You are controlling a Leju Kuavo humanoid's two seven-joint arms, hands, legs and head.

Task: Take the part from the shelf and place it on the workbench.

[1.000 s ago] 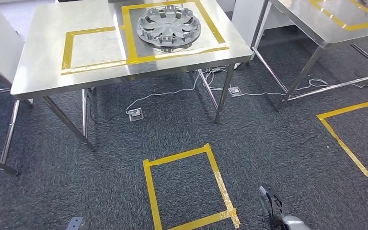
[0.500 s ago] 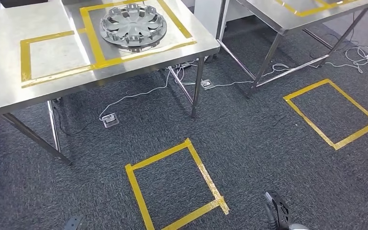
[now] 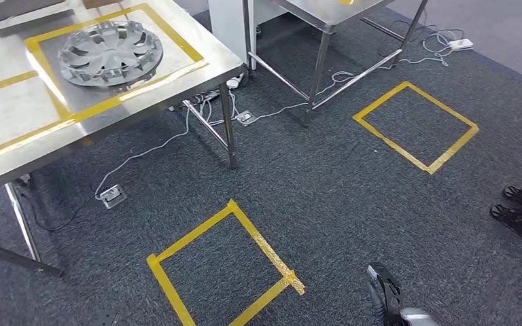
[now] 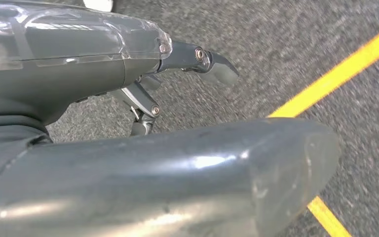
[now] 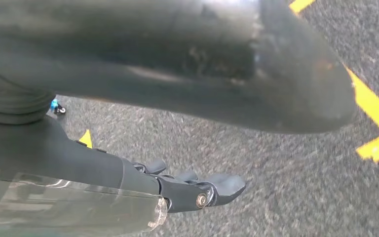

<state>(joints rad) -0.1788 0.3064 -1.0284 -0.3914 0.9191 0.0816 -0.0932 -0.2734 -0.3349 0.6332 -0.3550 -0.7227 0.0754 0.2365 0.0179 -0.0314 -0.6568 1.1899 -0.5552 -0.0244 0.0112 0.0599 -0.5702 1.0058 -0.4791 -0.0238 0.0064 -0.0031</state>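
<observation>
1. Part (image 3: pixel 111 52) lay inside a taped square on the counter (image 3: pixel 13 146), apparently already delivered.
2. Left hand (image 4: pixel 143 94) and right hand (image 5: pixel 177 190) hung over carpet, fingers apart, holding nothing.

The part (image 3: pixel 111 52) is a round silver-grey wheel cover with curved spokes radiating from a central hub and small clips around its rim. It lies flat on the steel counter (image 3: pixel 13 146), inside a rectangle of yellow tape (image 3: pixel 174 41), near the counter's far right corner.
</observation>
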